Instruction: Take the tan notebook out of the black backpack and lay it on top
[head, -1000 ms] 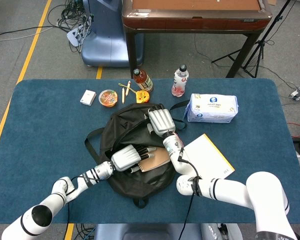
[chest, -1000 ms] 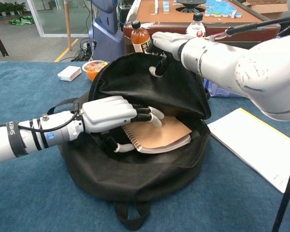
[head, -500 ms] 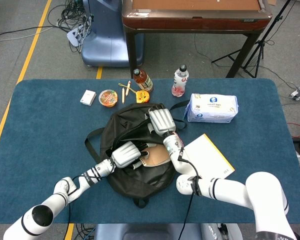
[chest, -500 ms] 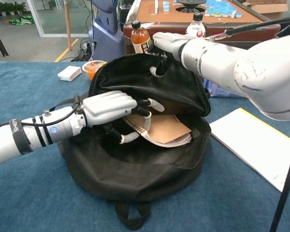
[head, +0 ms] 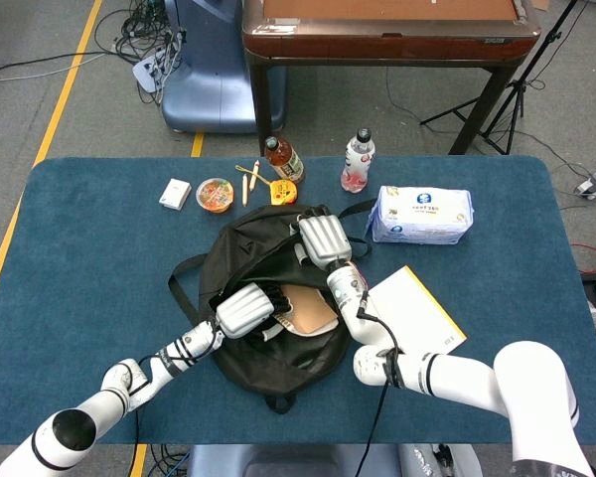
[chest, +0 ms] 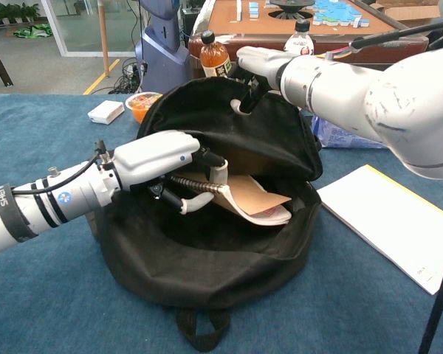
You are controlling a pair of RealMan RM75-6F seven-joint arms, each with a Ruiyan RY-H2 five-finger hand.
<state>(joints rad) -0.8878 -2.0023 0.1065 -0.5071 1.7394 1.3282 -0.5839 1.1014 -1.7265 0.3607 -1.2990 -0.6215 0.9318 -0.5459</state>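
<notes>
Head view first: the black backpack sits mid-table on the blue cloth, mouth wide open. The left hand is in the opening, fingers wrapped around the spiral edge of the tan notebook, which is tilted up but mostly inside the bag. The right hand is at the far rim, pinching the top flap of the backpack and holding it up. Just beside the bag on the right lies a white booklet with a yellow edge. Further back there's a tissue pack, a clear water bottle, a brown tea bottle, a small snack cup and a white box.

Chest view makes it clearer: the left hand clamps the notebook by its wire binding, the bound side raised and the far corner resting low inside the bag. The right hand has its fingers closed on the flap, so the backpack stays gaping.
</notes>
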